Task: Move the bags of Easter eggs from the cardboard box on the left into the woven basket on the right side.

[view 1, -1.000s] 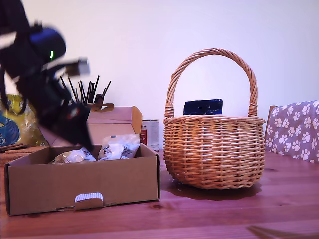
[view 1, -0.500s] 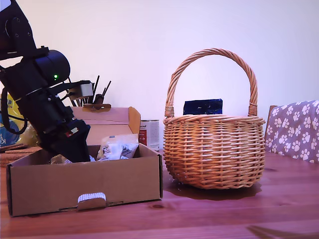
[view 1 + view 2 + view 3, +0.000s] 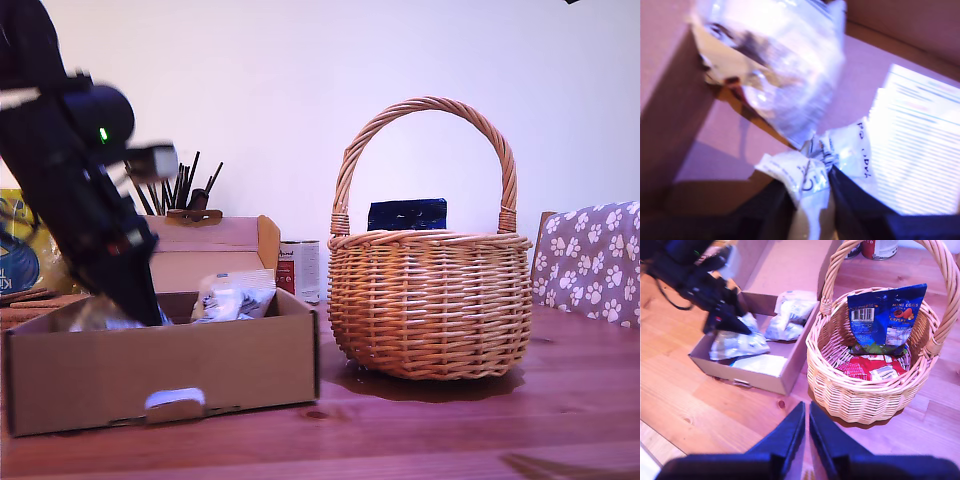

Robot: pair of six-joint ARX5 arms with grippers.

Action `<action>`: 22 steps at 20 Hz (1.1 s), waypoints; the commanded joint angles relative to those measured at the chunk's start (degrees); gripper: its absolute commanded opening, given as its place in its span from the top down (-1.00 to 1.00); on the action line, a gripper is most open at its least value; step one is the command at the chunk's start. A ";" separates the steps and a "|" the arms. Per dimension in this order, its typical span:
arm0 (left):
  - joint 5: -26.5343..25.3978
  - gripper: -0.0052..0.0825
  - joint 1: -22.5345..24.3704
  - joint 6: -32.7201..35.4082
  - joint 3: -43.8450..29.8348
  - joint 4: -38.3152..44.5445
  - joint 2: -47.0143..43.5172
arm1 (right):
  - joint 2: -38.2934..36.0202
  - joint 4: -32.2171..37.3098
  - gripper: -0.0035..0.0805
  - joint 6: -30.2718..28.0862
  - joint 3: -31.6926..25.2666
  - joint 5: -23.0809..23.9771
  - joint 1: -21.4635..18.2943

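Note:
The cardboard box (image 3: 160, 375) sits at the exterior view's left, with white-silver bags of Easter eggs (image 3: 232, 297) inside. My first gripper (image 3: 812, 192) reaches down into the box and is shut on the twisted end of one crinkly white bag (image 3: 815, 165); a larger clear-white bag (image 3: 775, 80) lies just beyond it. The woven basket (image 3: 430, 300) stands at the exterior view's right and holds the dark-blue MINI EGGS bag (image 3: 885, 315) upright above a red packet (image 3: 865, 367). My second gripper (image 3: 806, 412) hovers high over the table in front of the basket, shut on nothing.
A printed white sheet (image 3: 920, 135) lies on the box floor. Behind the box are a large yellow-and-blue bag (image 3: 25, 250), dark sticks (image 3: 185, 185) and a can (image 3: 300, 268). A paw-print cushion (image 3: 590, 260) is at the exterior view's right edge.
The first arm dipped into the box and has now swung towards the exterior view's left, blurred by motion. The box has slid slightly the same way. The basket has not moved.

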 commanded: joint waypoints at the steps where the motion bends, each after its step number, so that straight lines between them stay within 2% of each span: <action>1: 0.24 0.62 -0.04 -0.46 -0.81 -0.13 -5.20 | -0.35 0.24 0.94 -0.15 -0.24 0.02 0.24; 5: 2.29 0.62 -0.17 -1.18 -0.81 -0.39 -12.00 | -0.35 0.24 0.94 -0.13 -0.24 0.00 0.24; 9: 10.34 0.62 -1.79 -3.65 -0.81 -0.70 -17.18 | -0.35 0.24 0.94 -0.13 -0.24 0.00 0.24; 13: 16.13 0.62 -6.69 -7.32 -0.81 2.62 -18.99 | -0.35 0.24 0.94 -0.15 -0.24 0.00 0.24; 18: 16.35 0.59 -15.26 -15.91 -0.81 13.60 -18.91 | -0.35 0.24 0.94 -0.13 -0.24 0.00 0.24; 22: 10.73 0.59 -21.27 -20.02 -0.81 22.82 -17.18 | -0.35 0.24 0.94 -0.15 -0.24 0.00 0.24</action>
